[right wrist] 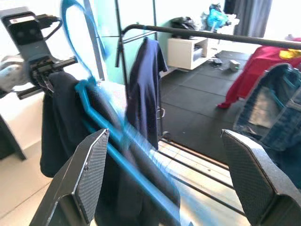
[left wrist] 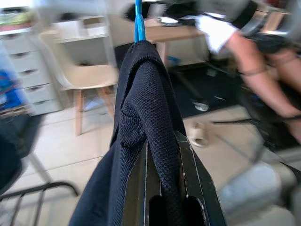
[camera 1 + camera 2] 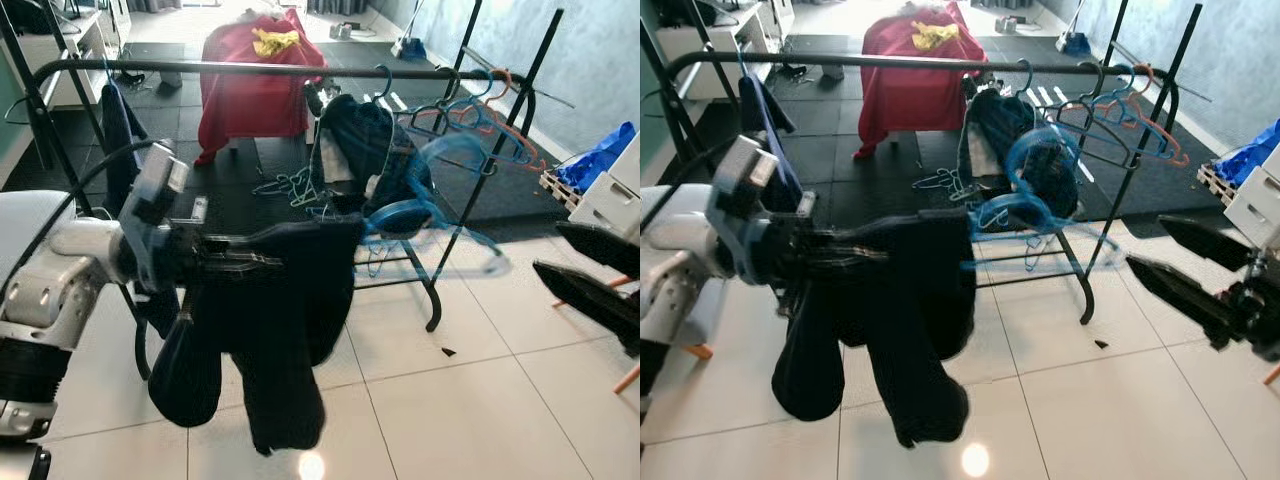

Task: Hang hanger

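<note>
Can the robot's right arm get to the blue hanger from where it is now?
Probably yes. The right tool is open, pointing at the blue hanger, which sticks out of the dark garment held by the left tool. Nothing stands between them.

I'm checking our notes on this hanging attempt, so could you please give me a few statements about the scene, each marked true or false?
1. The left claw is shut on the dark garment. True.
2. The right claw grips the blue hanger. False: it is open and holds nothing.
3. A denim jacket hangs on the black rack rail. True.
4. The rail carries no spare hangers. False: several empty hangers hang near its right end.
5. A red cloth covers something behind the rack. True.
</note>
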Controlling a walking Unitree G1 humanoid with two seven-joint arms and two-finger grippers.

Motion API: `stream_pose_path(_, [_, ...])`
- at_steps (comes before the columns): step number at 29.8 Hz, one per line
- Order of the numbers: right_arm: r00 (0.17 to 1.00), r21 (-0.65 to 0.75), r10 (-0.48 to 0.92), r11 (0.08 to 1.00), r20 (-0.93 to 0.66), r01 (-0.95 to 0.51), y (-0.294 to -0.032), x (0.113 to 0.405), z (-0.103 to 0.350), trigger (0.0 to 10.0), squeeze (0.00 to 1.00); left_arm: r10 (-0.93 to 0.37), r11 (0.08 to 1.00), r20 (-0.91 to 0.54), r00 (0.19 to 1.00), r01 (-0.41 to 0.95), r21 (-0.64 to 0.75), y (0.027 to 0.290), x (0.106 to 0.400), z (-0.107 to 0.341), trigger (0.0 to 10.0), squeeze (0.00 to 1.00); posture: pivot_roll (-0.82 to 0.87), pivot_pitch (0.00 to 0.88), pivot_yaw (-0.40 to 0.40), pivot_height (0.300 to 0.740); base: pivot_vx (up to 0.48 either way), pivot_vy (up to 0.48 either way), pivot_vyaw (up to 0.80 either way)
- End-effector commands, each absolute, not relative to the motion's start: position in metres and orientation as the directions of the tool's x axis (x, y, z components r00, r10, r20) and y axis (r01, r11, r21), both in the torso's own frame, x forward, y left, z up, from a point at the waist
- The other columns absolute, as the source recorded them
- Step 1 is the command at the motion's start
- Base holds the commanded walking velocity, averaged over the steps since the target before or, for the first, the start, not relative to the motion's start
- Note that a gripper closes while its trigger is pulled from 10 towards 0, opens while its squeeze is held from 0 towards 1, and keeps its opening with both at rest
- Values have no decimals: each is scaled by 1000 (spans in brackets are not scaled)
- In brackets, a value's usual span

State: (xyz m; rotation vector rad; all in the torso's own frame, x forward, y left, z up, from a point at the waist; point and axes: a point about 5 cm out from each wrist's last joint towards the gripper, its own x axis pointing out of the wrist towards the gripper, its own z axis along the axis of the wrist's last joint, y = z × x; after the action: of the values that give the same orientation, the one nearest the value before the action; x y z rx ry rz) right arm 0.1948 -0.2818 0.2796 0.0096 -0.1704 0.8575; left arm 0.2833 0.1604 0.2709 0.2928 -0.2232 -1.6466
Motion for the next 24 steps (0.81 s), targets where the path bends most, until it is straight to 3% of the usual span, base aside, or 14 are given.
stream_pose_path(1, [614,-81,776,627,141,-774,-278,193,282,10000,0,-987,-155,-90,-131,921,356,158,277,282,10000,0,-80,103,-44,740,0,0,0])
stream_pose_path(5, [595,-76,792,608,137,-790,-277,192,282,10000,0,-985,-172,-94,-148,915,364,155,276,284,10000,0,-80,103,-44,740,0,0,0])
stream_pose_path(7, [518,-36,846,526,129,-850,-269,190,282,10000,0,-976,-215,-111,-186,900,380,148,275,288,10000,0,-83,98,-36,740,0,0,0])
stream_pose_path(8, [518,-36,846,526,129,-850,-269,190,282,10000,0,-976,-215,-111,-186,900,380,148,275,288,10000,0,-83,98,-36,740,0,0,0])
stream_pose_path(9, [440,13,890,442,119,-897,-259,187,279,10000,0,-972,-232,-114,-203,892,388,143,275,290,10000,0,-83,98,-36,740,0,0,0])
stream_pose_path(10, [440,13,890,442,119,-897,-259,187,279,10000,0,-972,-232,-114,-203,892,388,143,275,290,10000,0,-83,98,-36,740,0,0,0])
stream_pose_path(12, [348,75,931,342,110,-937,-247,185,272,10000,0,-967,-255,-112,-230,882,396,137,274,293,10000,0,-80,95,-33,740,0,0,0])
stream_pose_path(24, [308,98,949,300,72,-949,-237,194,258,10000,0,-939,-342,-132,-316,851,398,131,264,296,10000,0,-70,83,-33,740,0,0,0])
